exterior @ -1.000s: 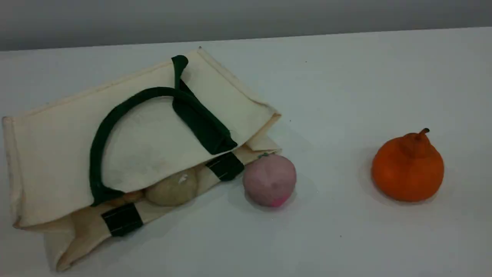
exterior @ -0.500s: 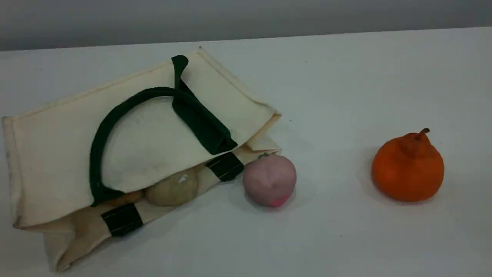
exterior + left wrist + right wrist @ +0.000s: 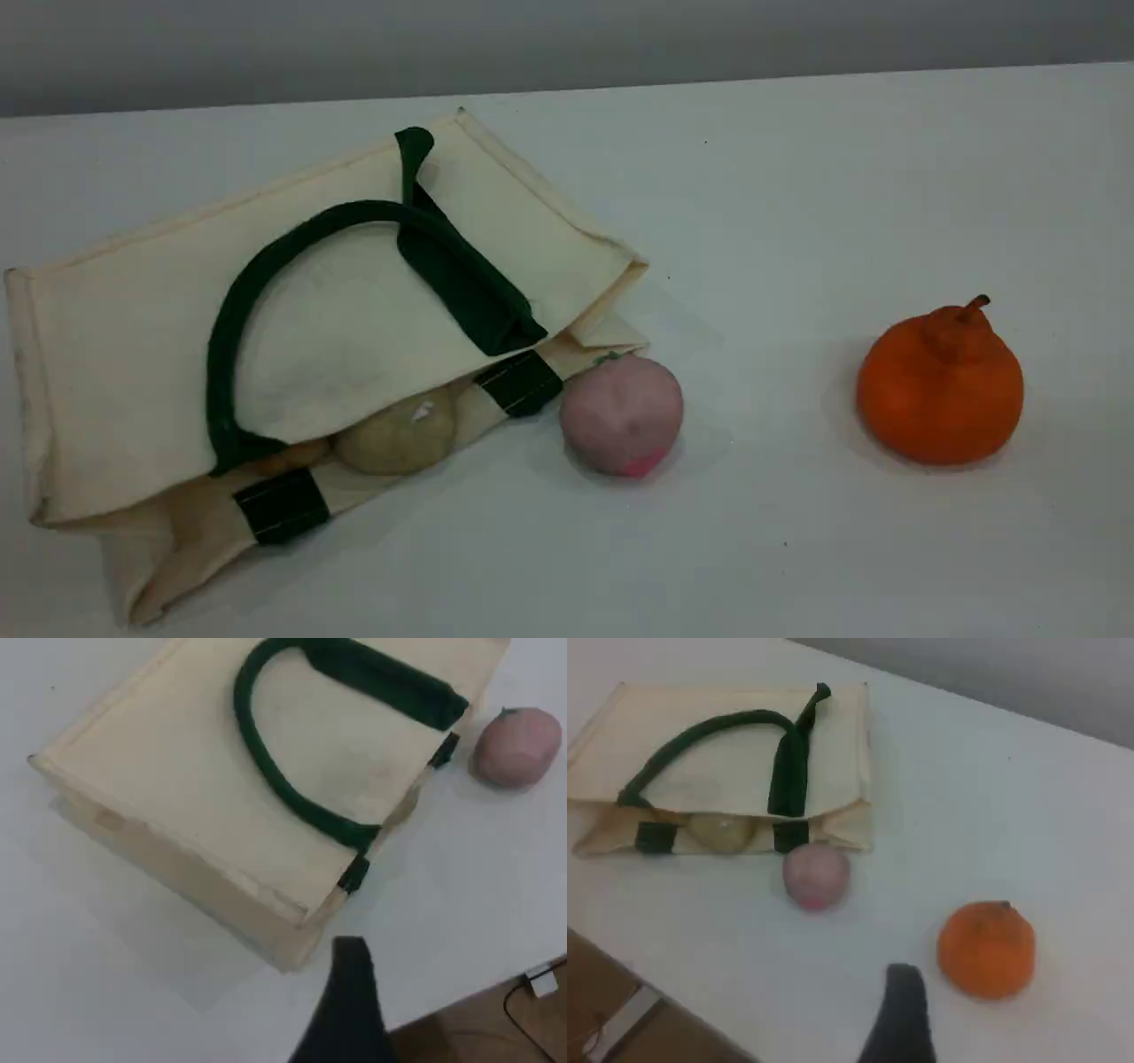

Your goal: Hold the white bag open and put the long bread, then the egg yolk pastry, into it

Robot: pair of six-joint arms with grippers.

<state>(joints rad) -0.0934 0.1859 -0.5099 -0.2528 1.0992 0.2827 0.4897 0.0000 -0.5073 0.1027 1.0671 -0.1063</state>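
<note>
Looks to me like I'm basically at the end of this one. The white bag (image 3: 133,354) lies flat on the bench (image 3: 797,177), mouth facing the near edge, and the egg yolk pastry (image 3: 396,436) sits just inside the opening, a dull beige ball with a small white mark. Right at its 9 o'clock I can see an orange-ish sliver tucked under the top flap, which I take to be the long bread (image 3: 297,454), though most of it is hidden, so I can't swear to it.

Both claws are released and clear of everything. The left claw (image 3: 353,979) hangs above the bench off the bag's corner, and the right claw (image 3: 904,1001) hovers over bare bench with the orange fruit (image 3: 986,949) at its 2 o'clock. Neither is holding anything.

The pink ball (image 3: 621,414) sits outside the bag, just beside its corner, at 3 o'clock from the pastry. Not my job, so I leave it.

Next move, as I judge it: nothing much. Maybe nudge the pastry deeper if it counts as too close to the mouth, lifting the dark green handle (image 3: 266,266) side first.
</note>
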